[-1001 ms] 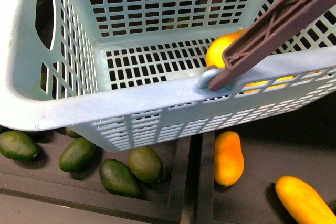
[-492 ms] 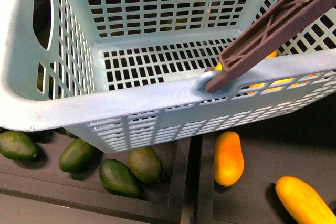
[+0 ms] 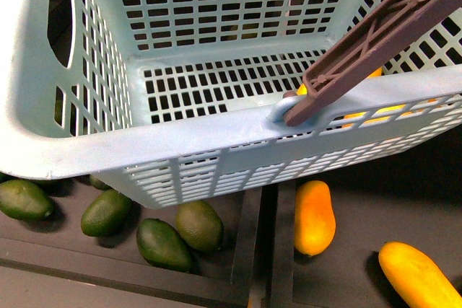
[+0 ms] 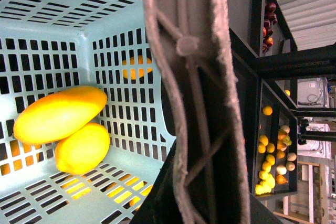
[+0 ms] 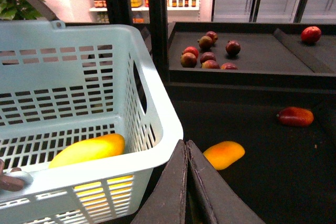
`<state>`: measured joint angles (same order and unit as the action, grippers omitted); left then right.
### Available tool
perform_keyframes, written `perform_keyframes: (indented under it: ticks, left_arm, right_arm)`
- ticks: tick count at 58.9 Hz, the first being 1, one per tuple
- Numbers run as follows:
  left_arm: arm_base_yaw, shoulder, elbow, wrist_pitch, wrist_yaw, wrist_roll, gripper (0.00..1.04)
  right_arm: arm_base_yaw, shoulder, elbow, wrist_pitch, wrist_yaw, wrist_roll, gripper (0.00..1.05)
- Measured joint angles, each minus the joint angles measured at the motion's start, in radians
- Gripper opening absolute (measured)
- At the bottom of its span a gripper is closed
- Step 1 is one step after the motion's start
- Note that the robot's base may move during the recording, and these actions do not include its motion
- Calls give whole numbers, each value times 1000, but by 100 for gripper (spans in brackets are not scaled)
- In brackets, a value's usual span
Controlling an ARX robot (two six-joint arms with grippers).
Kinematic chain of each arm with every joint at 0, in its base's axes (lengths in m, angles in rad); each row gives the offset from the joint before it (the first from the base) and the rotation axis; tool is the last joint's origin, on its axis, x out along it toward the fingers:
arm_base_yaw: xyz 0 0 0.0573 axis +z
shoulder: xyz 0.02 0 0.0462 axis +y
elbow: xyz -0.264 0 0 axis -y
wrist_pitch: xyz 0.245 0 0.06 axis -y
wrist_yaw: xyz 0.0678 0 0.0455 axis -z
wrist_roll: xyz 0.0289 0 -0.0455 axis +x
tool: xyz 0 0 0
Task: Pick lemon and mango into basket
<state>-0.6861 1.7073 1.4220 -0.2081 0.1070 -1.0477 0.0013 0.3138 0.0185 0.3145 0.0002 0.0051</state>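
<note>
Teal basket (image 3: 180, 135); mango (image 4: 59, 114) and lemon (image 4: 83, 148) plain only from left wrist; right gripper (image 5: 186, 148) clenched; left gripper's state untellable

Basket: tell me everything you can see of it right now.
The basket is light-teal plastic, rectangular, with slotted walls and floor and an oval hand hole in one side. A brown ribbed swing handle pivots on the near rim. It sits upright above dark trays of green fruit and mangoes. Inside, a long yellow mango and a rounder lemon lie touching in a corner of the floor.
</note>
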Motion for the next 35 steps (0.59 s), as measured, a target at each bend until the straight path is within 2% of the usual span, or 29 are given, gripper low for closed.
perform_keyframes:
  ticks: [28,32,35]
  left_arm:
    - [0,0,0,0,0,-1,5]
    - [0,0,0,0,1,0,5]
    - [0,0,0,0,0,-1,5]
  right_arm:
    - [0,-135,0,-135,2,0,2]
    - [0,-242,0,-277,0,0,2]
    - [0,-298,0,-307,1,0,2]
